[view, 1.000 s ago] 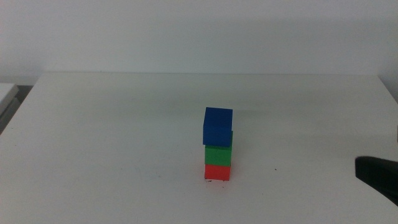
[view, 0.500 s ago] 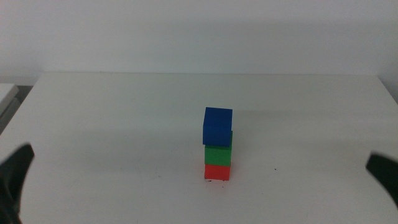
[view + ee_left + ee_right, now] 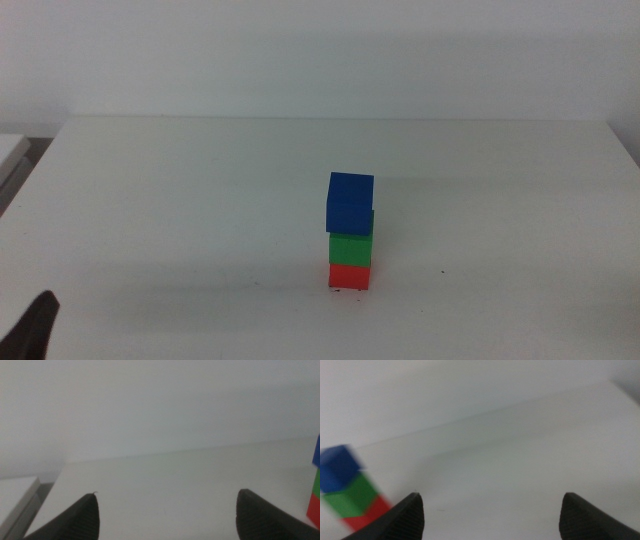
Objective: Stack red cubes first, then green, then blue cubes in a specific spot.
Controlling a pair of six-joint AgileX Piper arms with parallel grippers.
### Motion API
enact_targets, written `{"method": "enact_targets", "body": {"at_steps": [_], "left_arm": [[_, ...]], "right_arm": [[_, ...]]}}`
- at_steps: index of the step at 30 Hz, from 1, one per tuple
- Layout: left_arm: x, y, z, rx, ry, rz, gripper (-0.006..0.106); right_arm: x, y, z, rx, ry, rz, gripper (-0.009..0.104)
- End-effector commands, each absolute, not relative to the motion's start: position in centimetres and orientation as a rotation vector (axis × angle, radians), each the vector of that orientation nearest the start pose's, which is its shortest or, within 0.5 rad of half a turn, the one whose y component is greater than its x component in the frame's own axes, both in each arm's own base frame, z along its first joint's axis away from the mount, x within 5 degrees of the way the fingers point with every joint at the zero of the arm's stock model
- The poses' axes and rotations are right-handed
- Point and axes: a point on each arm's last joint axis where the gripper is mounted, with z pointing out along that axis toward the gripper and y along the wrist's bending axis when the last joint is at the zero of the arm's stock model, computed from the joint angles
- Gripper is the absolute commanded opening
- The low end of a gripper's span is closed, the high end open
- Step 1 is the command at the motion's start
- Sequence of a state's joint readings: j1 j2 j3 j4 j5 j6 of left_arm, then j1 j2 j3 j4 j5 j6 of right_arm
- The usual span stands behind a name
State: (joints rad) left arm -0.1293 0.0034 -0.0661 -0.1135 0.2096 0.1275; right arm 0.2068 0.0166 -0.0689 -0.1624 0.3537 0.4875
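Observation:
A three-cube tower stands near the middle of the white table [image 3: 200, 200]: the red cube [image 3: 350, 276] at the bottom, the green cube [image 3: 351, 247] on it, the blue cube [image 3: 350, 201] on top, set slightly askew. Faint black marks of the spot [image 3: 345, 292] peek out at the red cube's base. My left gripper [image 3: 167, 510] is open and holds nothing; only a dark tip of it [image 3: 38, 325] shows at the bottom left of the middle view. My right gripper [image 3: 490, 512] is open and holds nothing, away from the tower [image 3: 350, 490], and is absent from the middle view.
A lone dark speck [image 3: 444, 271] lies on the table right of the tower. A pale flat object [image 3: 10, 150] sits off the table's far left edge. A plain white wall stands behind the table.
The right gripper has withdrawn out of the middle view at the right edge. The left gripper came in at the bottom left, then dropped lower. The tower has not moved.

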Motion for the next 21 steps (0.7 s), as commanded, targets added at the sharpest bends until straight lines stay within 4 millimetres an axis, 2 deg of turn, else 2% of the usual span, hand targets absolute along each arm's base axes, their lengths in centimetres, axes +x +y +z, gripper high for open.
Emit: {"method": "enact_targets", "body": {"at_steps": [1, 4, 8, 21], "left_arm": [[5.4, -0.9, 21.1, 0.125, 1.615, -0.108, 0.094], [5.5, -0.9, 20.3, 0.121, 1.612, -0.105, 0.094], [5.6, -0.9, 20.1, 0.119, 1.615, -0.107, 0.094], [5.6, -0.8, 20.1, 0.151, 1.616, -0.067, 0.094]], "right_arm": [[5.3, 0.1, 19.2, 0.209, 1.789, 0.259, 0.093], [5.4, -0.2, 18.4, 0.271, 1.796, 0.208, 0.093], [5.5, -0.4, 18.9, 0.297, 1.73, 0.187, 0.093], [5.5, -0.3, 19.0, 0.338, 1.715, 0.239, 0.093]]}}
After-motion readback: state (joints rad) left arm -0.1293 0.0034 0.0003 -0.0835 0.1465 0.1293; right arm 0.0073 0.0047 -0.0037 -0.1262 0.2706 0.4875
